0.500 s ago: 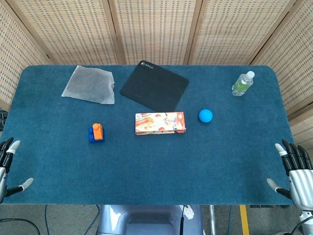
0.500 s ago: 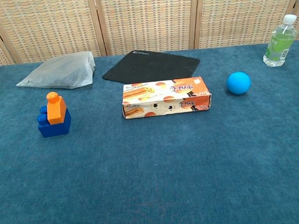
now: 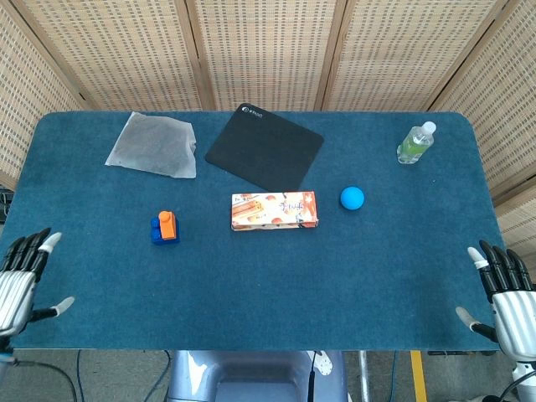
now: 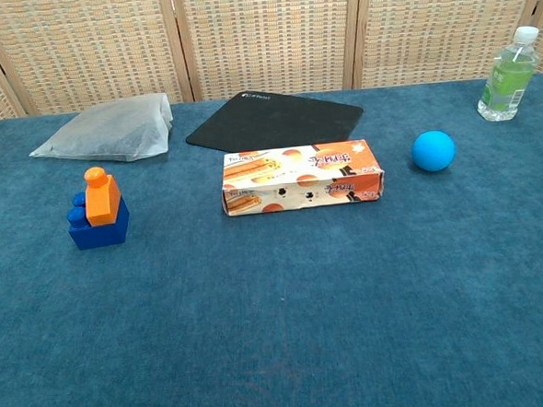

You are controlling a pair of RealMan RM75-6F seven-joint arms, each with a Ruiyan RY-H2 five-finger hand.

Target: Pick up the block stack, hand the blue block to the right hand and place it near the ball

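The block stack, an orange block (image 3: 167,224) (image 4: 100,196) on top of a blue block (image 3: 158,234) (image 4: 98,228), stands left of centre on the blue table cloth. The blue ball (image 3: 352,198) (image 4: 433,150) lies right of centre. My left hand (image 3: 23,280) hovers at the table's near left corner, fingers spread, holding nothing. At the near right corner my right hand (image 3: 506,296) is also spread and empty. Neither hand shows in the chest view.
A snack box (image 3: 275,211) (image 4: 302,177) lies between stack and ball. Behind it are a black mouse pad (image 3: 264,146) (image 4: 274,118) and a white folded bag (image 3: 153,145) (image 4: 110,128). A green bottle (image 3: 415,143) (image 4: 506,77) stands at the far right.
My left hand has moved slightly down and to the right, further into the head view. The right hand has barely shifted. The objects have not moved.
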